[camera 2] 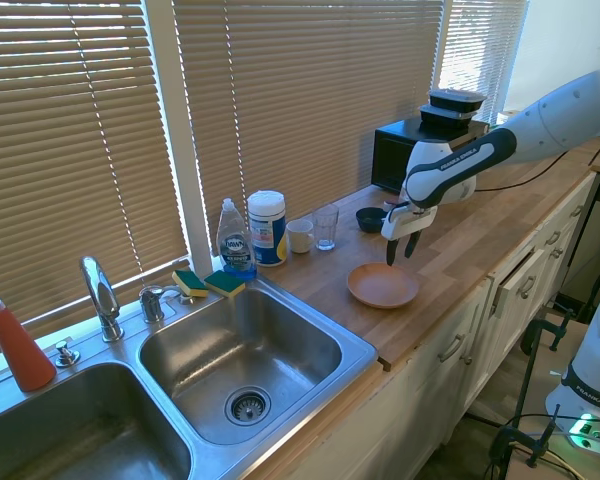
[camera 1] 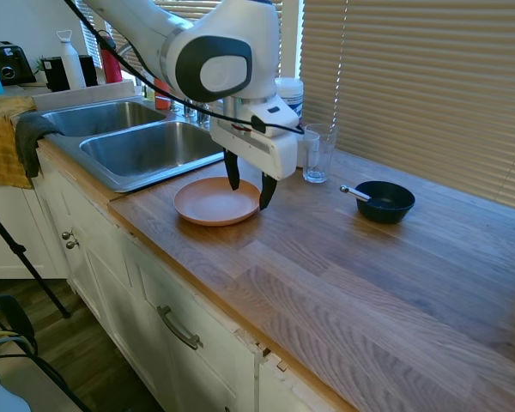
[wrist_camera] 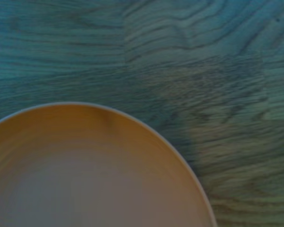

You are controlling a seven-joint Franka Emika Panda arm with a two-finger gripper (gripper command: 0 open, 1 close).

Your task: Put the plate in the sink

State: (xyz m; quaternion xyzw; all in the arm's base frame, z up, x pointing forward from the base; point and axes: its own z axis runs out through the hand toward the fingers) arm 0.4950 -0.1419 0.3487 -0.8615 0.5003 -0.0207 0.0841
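The salmon-orange plate (camera 1: 213, 202) (camera 2: 382, 285) (wrist_camera: 85, 175) lies flat on the wooden counter, just right of the sink (camera 1: 146, 148) (camera 2: 235, 355). My gripper (camera 1: 248, 191) (camera 2: 401, 247) hangs open over the plate's far rim, its two dark fingers pointing down a little above the rim, one inside and one outside it. Nothing is held between them. The stainless double-basin sink with its chrome faucet (camera 2: 100, 295) holds nothing visible in either basin.
A dark blue bowl with a spoon (camera 1: 383, 201) (camera 2: 371, 219) sits further along the counter. A clear glass (camera 1: 317, 154) (camera 2: 326, 227), a white cup (camera 2: 300, 236), a wipes canister (camera 2: 267, 227) and a dish soap bottle (camera 2: 234, 240) stand by the window. Sponges (camera 2: 209, 283) rest behind the sink.
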